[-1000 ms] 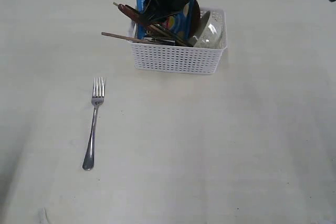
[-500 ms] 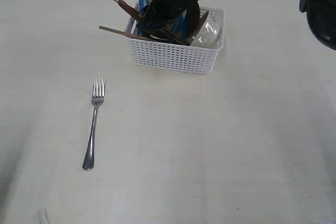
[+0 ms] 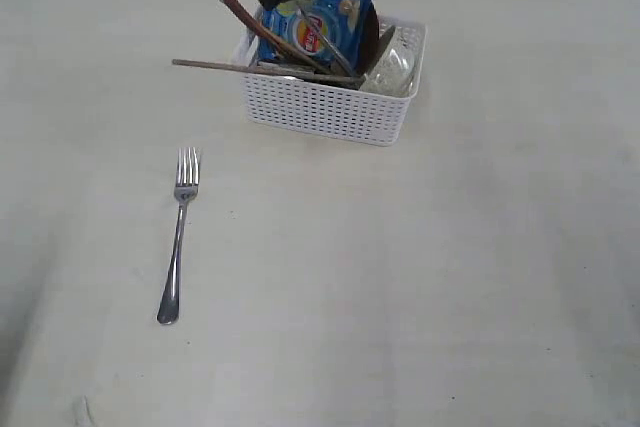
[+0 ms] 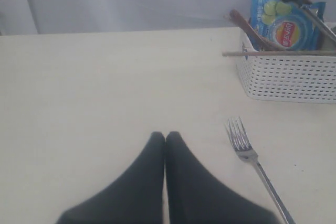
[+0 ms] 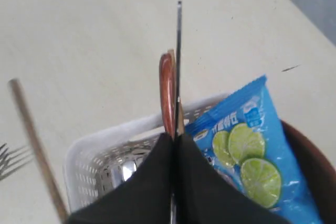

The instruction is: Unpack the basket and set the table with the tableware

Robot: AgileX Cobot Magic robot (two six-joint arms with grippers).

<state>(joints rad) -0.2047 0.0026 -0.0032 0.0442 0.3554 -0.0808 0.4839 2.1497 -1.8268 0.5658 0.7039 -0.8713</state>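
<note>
step: unpack, second piece | right gripper (image 5: 175, 139): tips pressed together, pinching thin steel knife (image 5: 179, 51) that stands in white lattice plastic basket (image 3: 330, 112) | left gripper (image 4: 165, 137): pressed together, empty | steel fork (image 3: 178, 237): lies on pale cream flat table (image 3: 450, 267) | next: I judge lift knife free of blue chip bag (image 3: 320, 32), lay it beside fork

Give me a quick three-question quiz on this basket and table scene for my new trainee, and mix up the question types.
1. True or false: the fork lies on the table, outside the basket.
2. What is the right gripper shut on? A) wooden spoon B) steel knife C) chopstick
3. Name the one item in the basket that is not tableware.

Key: 1. True. 2. B. 3. The blue chip bag.
</note>
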